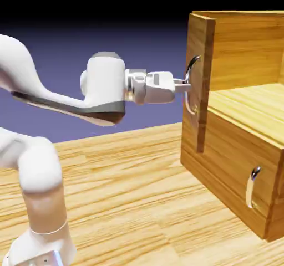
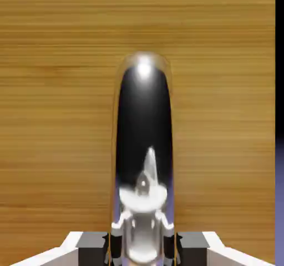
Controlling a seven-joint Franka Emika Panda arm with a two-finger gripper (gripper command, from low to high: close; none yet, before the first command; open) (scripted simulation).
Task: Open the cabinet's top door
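Right of frame: light-brown grained-wood cabinet [image 1: 244, 126], top door [image 1: 199, 82] standing out from its body. White two-finger gripper [image 1: 184, 84], jaws clamped on long curved silver handle [image 1: 191, 85]. Risk: smooth handle slipping if pull goes off-line.

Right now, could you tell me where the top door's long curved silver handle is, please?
In the exterior view, the handle sits right of centre on the pulled-out wood top door, clamped in the white arm's gripper.

A light wooden table [image 1: 122, 176] with long grain streaks fills the lower ground. Behind it hangs a plain blue-violet backdrop [image 1: 61, 49], fading to black toward the top.
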